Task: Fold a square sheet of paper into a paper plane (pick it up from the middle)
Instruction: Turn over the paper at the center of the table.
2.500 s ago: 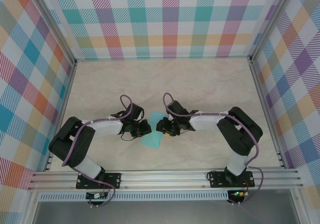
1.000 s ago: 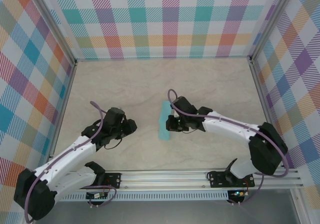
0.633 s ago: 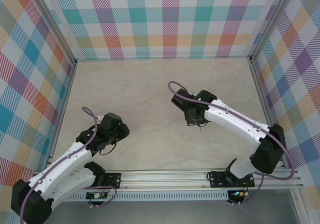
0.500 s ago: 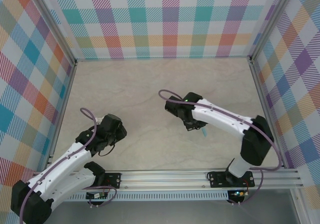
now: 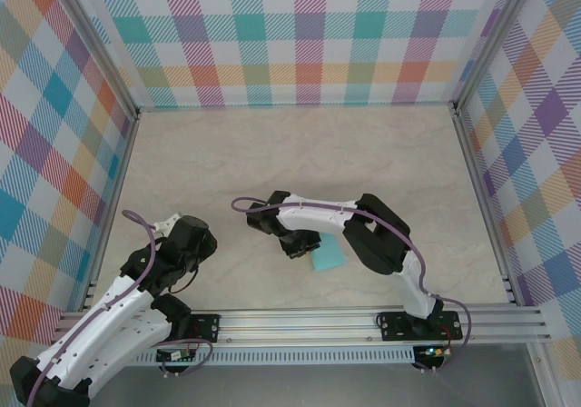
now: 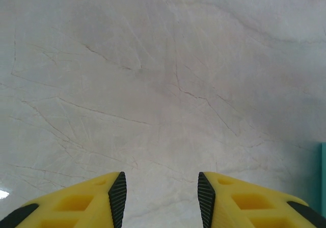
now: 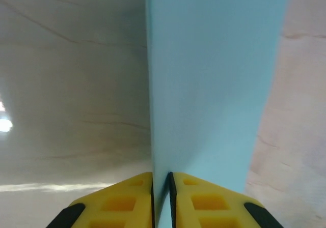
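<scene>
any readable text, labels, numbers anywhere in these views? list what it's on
No readable text in any view.
teal paper: plain, no print.
left fingers and right fingers: bare yellow and black, no marking.
table: marble veining only.
plaid walls: pattern only.
small boards under the front rail: too small to read.

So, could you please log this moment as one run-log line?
left gripper: open, empty, over table | right gripper: shut on teal paper
</scene>
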